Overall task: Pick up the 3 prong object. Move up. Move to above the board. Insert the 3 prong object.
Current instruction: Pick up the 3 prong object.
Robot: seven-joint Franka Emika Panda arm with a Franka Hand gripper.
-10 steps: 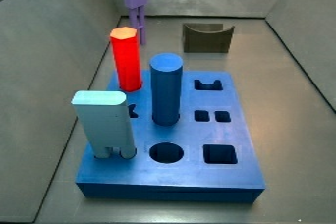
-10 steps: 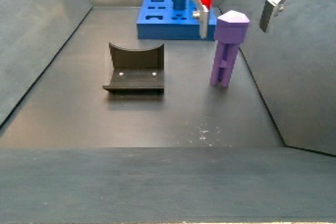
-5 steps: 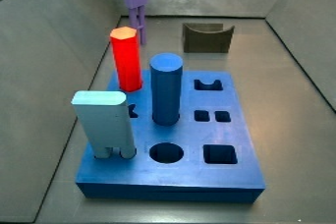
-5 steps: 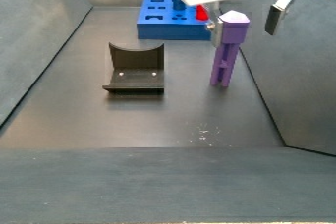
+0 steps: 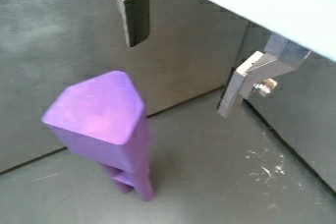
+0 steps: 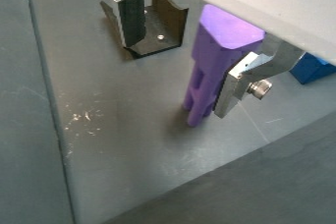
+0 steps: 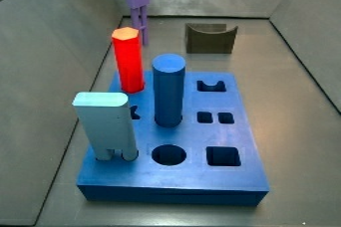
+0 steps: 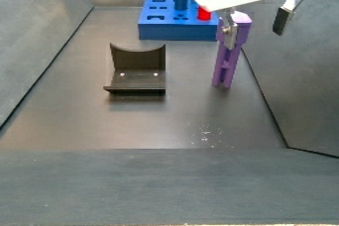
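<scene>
I'm working in a robotics test cell, a lab rig rather than any home or shop. Bare grey metal walls [image 7: 54, 32] box in a dark floor [image 8: 159, 121] on every side. At the lower centre of a side view sits the board [image 7: 200, 176], a blue slab with cut-out holes, pegs standing in it. My gripper [image 5: 191, 56] hangs near the 3 prong object [image 5: 108, 130], fingers spread open. A dark U-shaped block [image 8: 135, 69] sits mid-left in a side view.
</scene>
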